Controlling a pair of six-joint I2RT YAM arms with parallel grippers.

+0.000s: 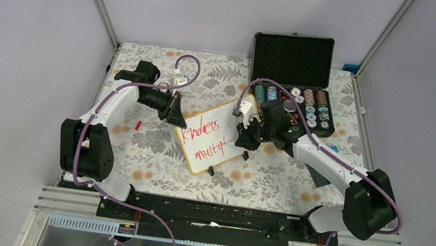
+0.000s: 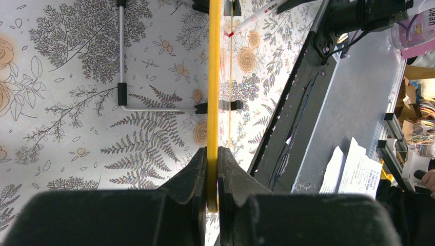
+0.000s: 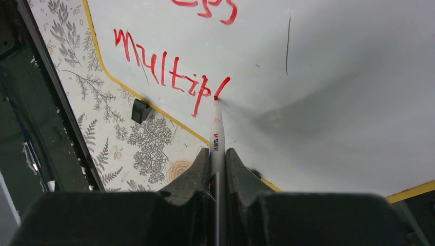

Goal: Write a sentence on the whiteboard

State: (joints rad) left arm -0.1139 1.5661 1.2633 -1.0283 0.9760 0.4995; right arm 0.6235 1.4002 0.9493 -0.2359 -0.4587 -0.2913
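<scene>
The whiteboard (image 1: 211,136) lies tilted in the middle of the floral table, with red lettering (image 1: 201,138) in two lines. My left gripper (image 1: 174,109) is shut on its far-left rim, seen edge-on as a yellow strip (image 2: 214,92) between the jaws. My right gripper (image 1: 245,133) is shut on a white marker (image 3: 217,138). The marker's red tip touches the board at the foot of the last stroke of "multipl" (image 3: 169,72). The end of the upper line (image 3: 210,9) shows at the top of the right wrist view.
An open black case (image 1: 292,85) with poker chips stands behind the right arm. A small red cap (image 1: 139,124) lies left of the board. A black board foot (image 3: 140,110) rests on the cloth. The black base rail (image 1: 210,217) runs along the near edge.
</scene>
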